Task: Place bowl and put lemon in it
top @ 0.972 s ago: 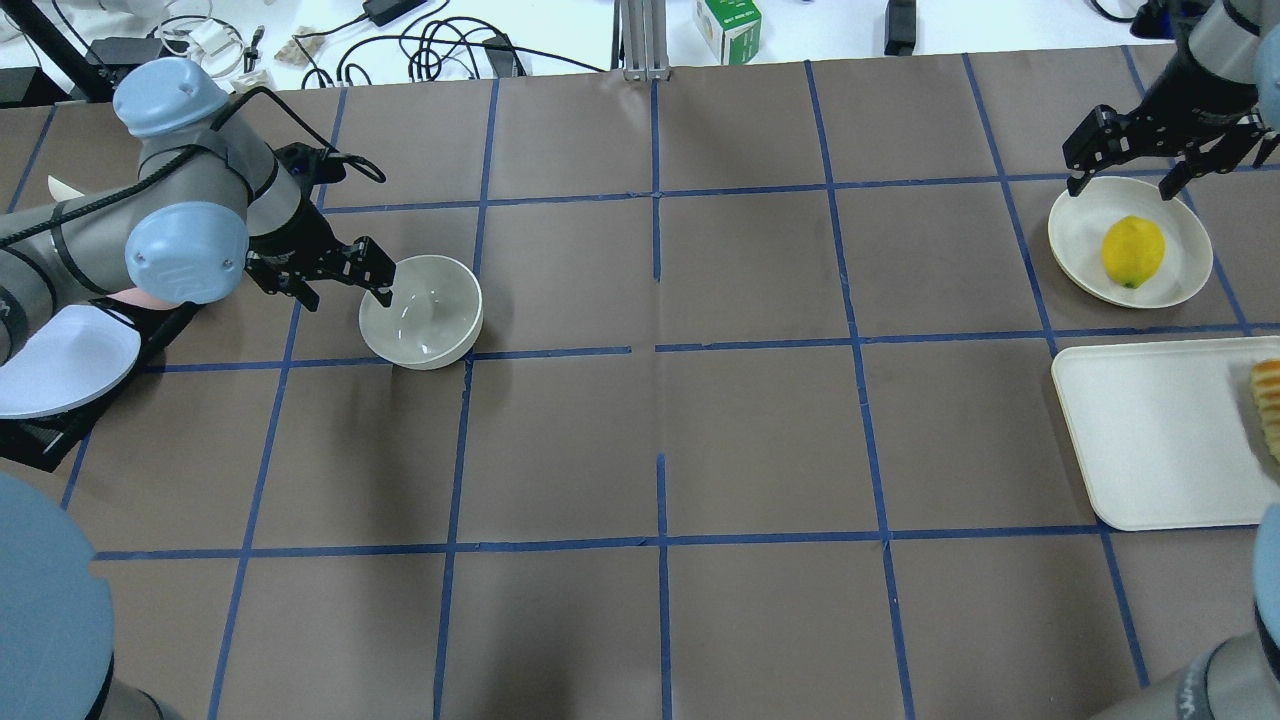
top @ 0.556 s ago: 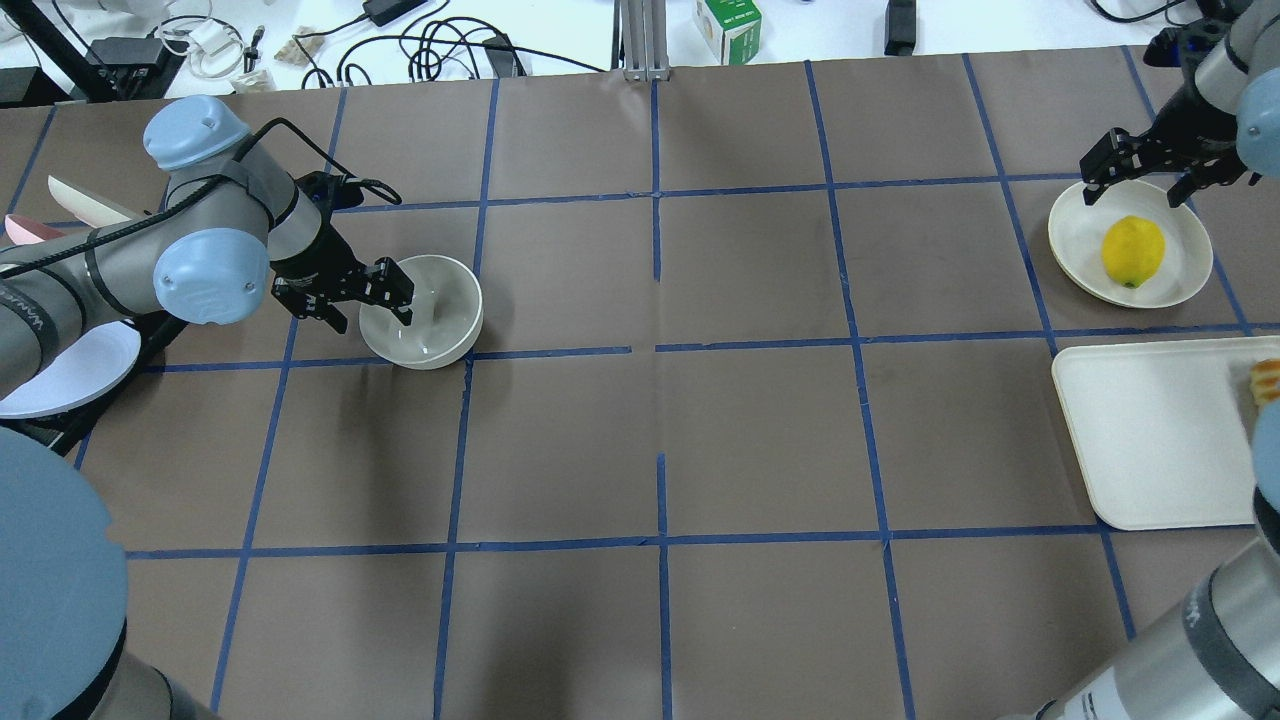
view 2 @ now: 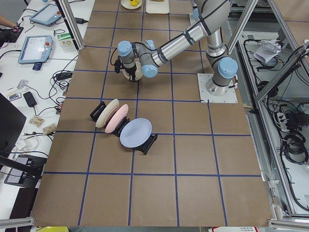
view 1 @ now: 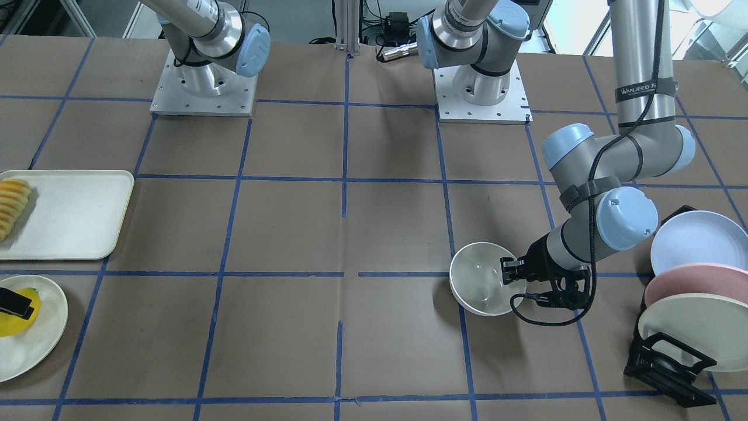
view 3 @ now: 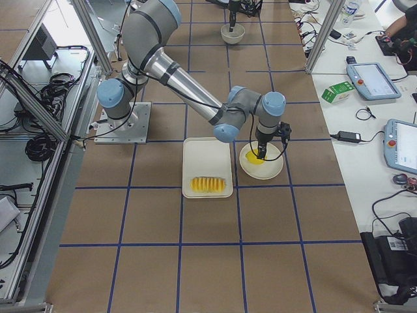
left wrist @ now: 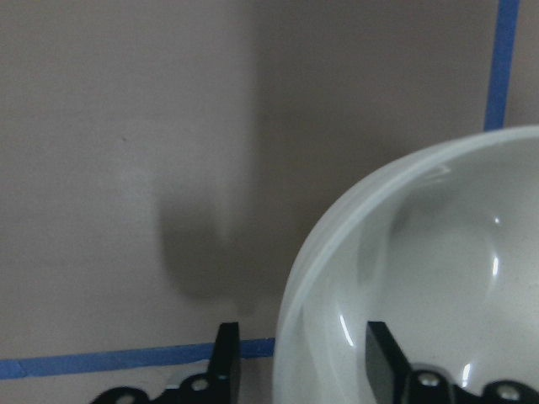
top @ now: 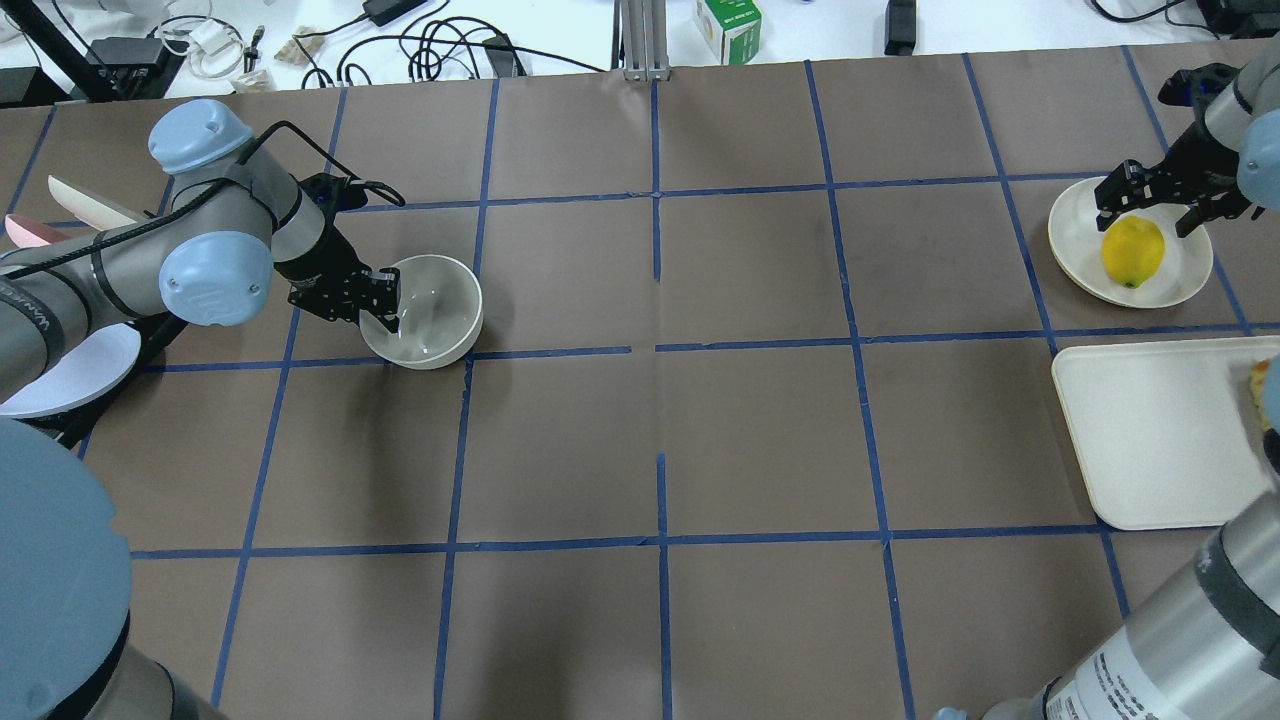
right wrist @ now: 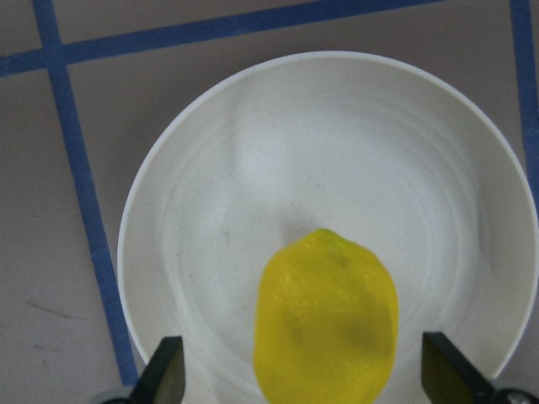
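The off-white bowl (top: 432,308) stands upright on the table at the left; it also shows in the front view (view 1: 476,280) and the left wrist view (left wrist: 438,252). My left gripper (top: 372,312) is closing and straddles the bowl's left rim, one finger inside and one outside (left wrist: 303,362). The yellow lemon (top: 1132,252) lies on a flat off-white plate (top: 1080,235) at the far right. My right gripper (top: 1147,212) is open, its fingers still above the lemon (right wrist: 327,328), well over the plate (right wrist: 337,151).
A cream tray (top: 1150,440) with yellow-orange slices (view 1: 11,204) lies next to the lemon's plate. A rack with pale blue, pink and cream plates (view 1: 692,280) stands beside the left arm. Blue tape lines grid the brown table.
My left gripper has come down onto the bowl's left rim with its fingers closer together. My right gripper has moved down and over the lemon.
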